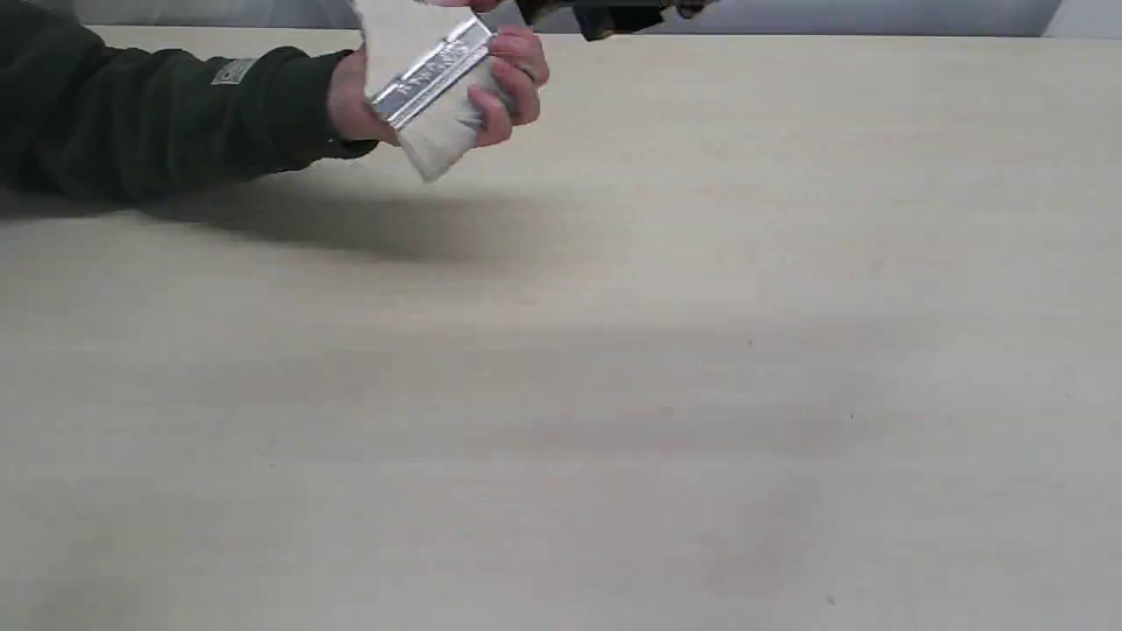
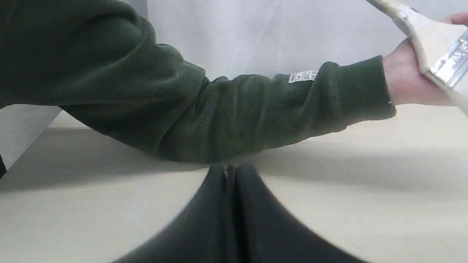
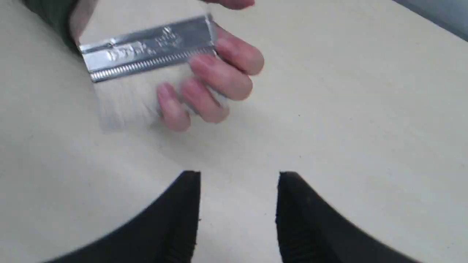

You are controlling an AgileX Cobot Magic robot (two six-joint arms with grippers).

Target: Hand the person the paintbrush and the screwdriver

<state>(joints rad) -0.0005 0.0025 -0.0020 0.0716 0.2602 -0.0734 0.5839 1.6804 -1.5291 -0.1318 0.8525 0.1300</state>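
Observation:
The person's hand point(image 1: 517, 79) holds the paintbrush point(image 1: 434, 83) at the far left of the table, fingers point(image 3: 219, 78) wrapped over its whitish bristles below the silver ferrule point(image 3: 146, 47). The pale wooden handle point(image 2: 431, 36) rises past the palm point(image 2: 406, 80). A dark green sleeve point(image 1: 158, 114) with a small white label point(image 2: 302, 76) covers the arm. My right gripper point(image 3: 239, 179) is open and empty, a short way from the brush; a dark part of that arm point(image 1: 614, 16) shows at the top edge. My left gripper point(image 2: 230, 171) is shut and empty, below the sleeve. The screwdriver is out of view.
The beige table point(image 1: 614, 394) fills the exterior view, with the arm's shadow point(image 1: 351, 219) under the sleeve. A pale grey wall point(image 1: 877, 16) runs along the far edge.

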